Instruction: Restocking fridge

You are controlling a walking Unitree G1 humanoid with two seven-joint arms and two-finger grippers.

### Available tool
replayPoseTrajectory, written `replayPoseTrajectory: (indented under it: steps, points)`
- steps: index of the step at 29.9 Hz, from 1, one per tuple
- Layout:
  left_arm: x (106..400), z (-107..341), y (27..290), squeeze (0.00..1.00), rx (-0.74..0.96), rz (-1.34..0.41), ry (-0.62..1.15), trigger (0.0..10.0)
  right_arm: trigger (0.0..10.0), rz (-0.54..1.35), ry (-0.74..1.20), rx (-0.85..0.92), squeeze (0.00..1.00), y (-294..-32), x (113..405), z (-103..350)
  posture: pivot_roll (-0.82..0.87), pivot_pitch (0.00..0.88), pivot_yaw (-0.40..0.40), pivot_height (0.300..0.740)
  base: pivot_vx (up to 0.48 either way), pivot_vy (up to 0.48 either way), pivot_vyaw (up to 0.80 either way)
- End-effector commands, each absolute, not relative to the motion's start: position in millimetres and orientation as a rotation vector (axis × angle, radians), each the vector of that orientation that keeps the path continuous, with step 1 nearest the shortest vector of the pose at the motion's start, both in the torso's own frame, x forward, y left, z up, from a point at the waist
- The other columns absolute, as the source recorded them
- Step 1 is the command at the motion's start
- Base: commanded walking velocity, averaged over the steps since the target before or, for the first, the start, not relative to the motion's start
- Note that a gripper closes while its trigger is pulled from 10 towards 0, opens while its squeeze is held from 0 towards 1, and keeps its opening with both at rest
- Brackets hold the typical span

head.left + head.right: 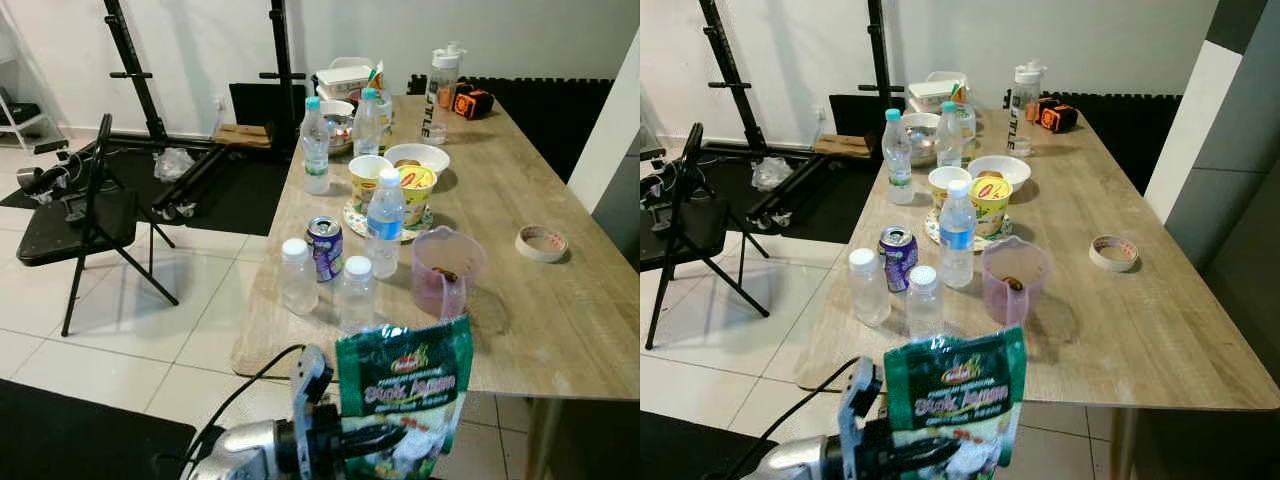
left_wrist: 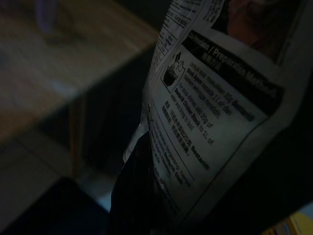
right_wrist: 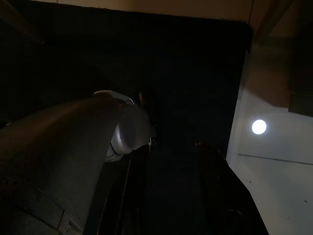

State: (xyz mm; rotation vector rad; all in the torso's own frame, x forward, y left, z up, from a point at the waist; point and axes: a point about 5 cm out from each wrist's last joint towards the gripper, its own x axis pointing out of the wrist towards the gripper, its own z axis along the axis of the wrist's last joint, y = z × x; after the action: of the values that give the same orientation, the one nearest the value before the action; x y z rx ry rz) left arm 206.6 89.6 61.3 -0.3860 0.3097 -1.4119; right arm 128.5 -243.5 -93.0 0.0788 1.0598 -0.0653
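Nearest, the left gripper (image 1: 385, 437) pinches a green packet (image 1: 405, 385), held upright before the desk's (image 1: 540, 330) near edge. Beyond stand two capped bottles (image 1: 298, 277), a can (image 1: 325, 247) and a pink jug (image 1: 445, 270). The right gripper (image 3: 171, 161) hangs in shade, seemingly apart-fingered.

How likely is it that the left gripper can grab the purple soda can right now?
Probably not as things stand. The left gripper is shut on the green packet, so it has no free grasp. The purple can also stands behind two white-capped bottles near the table edge.
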Motion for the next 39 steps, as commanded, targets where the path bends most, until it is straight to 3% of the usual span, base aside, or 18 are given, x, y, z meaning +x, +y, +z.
replayPoseTrajectory:
  steps: [1,12,18,24,31,32,36,39]
  points:
    - [201,57,93,0.00,-0.336,-1.443,0.327,10.0,10.0,-0.070,1.063,0.091,0.00,-244,126,-94,-0.09,0.047,0.003,0.740,0.000,0.000,0.00]
    - [194,35,99,0.00,-0.157,-1.412,0.418,10.0,10.0,-0.070,1.066,0.093,0.00,-243,125,-94,-0.09,0.050,0.001,0.740,0.000,0.000,0.00]
    - [189,1,115,0.00,-0.047,-1.303,0.579,10.0,10.0,-0.069,1.052,0.097,0.00,-243,130,-92,-0.08,0.071,0.001,0.740,0.000,0.000,0.00]
    - [184,-20,134,0.00,-0.045,-1.157,0.657,10.0,10.0,-0.069,1.053,0.096,0.00,-243,131,-92,-0.08,0.079,0.000,0.740,0.000,0.000,0.00]
    - [184,-44,164,0.00,-0.073,-0.908,0.766,10.0,10.0,-0.072,1.058,0.094,0.00,-244,129,-93,-0.08,0.076,0.000,0.740,0.000,0.000,0.00]
    - [182,-55,178,0.00,-0.107,-0.750,0.830,10.0,10.0,-0.071,1.058,0.090,0.00,-244,130,-93,-0.08,0.072,-0.001,0.740,0.000,0.000,0.00]
    - [180,-63,190,0.00,-0.121,-0.599,0.863,10.0,10.0,-0.072,1.054,0.088,0.00,-244,131,-92,-0.08,0.070,-0.002,0.740,0.000,0.000,0.00]
    - [177,-70,203,0.00,-0.181,-0.376,0.870,10.0,10.0,-0.070,1.051,0.083,0.00,-244,133,-91,-0.08,0.065,-0.006,0.740,0.000,0.000,0.00]
